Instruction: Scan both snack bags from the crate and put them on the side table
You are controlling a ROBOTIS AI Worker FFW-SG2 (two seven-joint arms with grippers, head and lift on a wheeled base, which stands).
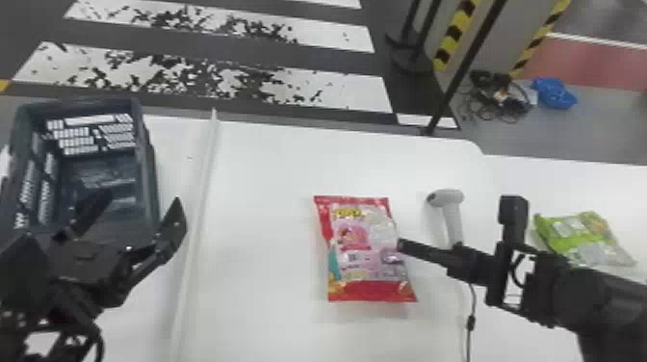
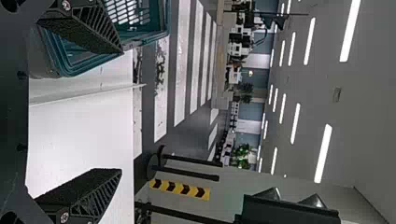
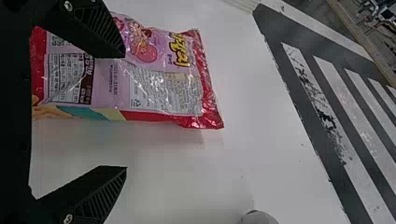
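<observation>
Red-and-pink snack bag (image 1: 358,240): yellow lettering (image 3: 179,50), large; pale panel (image 3: 163,91), close-set fine print, illegible; ruled table (image 3: 65,79), small print, illegible. Green snack bag (image 1: 575,236): pale patches, possibly labels, nothing readable.

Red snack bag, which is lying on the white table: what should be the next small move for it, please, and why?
Probably shift the right gripper slightly toward the robot's left, to centre it over the red snack bag: its fingers are apart, one overlapping the bag, the other beside it over the white table.
</observation>
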